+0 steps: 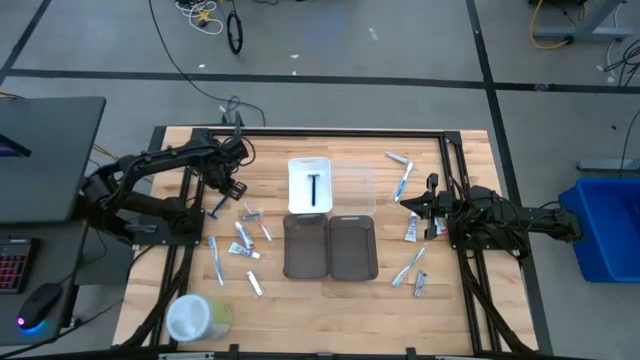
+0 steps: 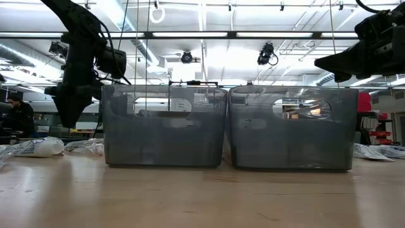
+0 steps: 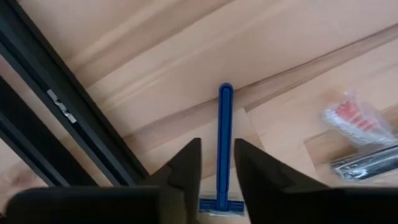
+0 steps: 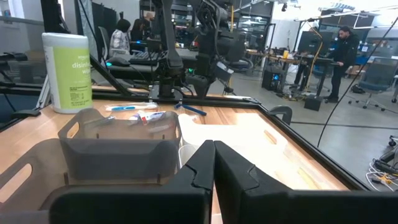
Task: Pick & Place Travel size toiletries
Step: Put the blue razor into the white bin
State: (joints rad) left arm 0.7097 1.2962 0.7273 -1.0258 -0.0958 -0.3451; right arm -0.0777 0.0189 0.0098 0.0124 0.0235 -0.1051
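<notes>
High view: left hand (image 1: 222, 190) sits over the tabletop's (image 1: 470, 300) left-rear area, above a blue razor (image 1: 219, 207) that lies flat on the wood near the black frame rail (image 1: 190, 190). Left wrist view shows the razor (image 3: 224, 149) lengthwise in the gap between the two fingers (image 3: 186, 165), head nearest the camera; the fingers stand parted, a sliver of wood visible on each side of the handle, so nothing is gripped. Whether the hand is coming in to grasp or has just let go cannot be told. Right hand (image 1: 412, 203) waits on the right side, clenched on nothing, fingertips together in its wrist view (image 4: 213, 163). Remaining toiletries are scattered: a cluster of tubes and brushes (image 1: 250, 235) left of the grey trays (image 1: 330, 247), more on the right (image 1: 410, 270). White tray (image 1: 309, 185) holds one dark blue razor. Judged risks: the handle is thin and flat on the wood, so closing too high would pinch air or skid it sideways; closing too low would drive fingertips into the wood. The gap is narrow, so slight yaw error could knock the razor toward the rail, where it becomes hard to reach. A grip near the head end could let the handle droop and swing in transit.
</notes>
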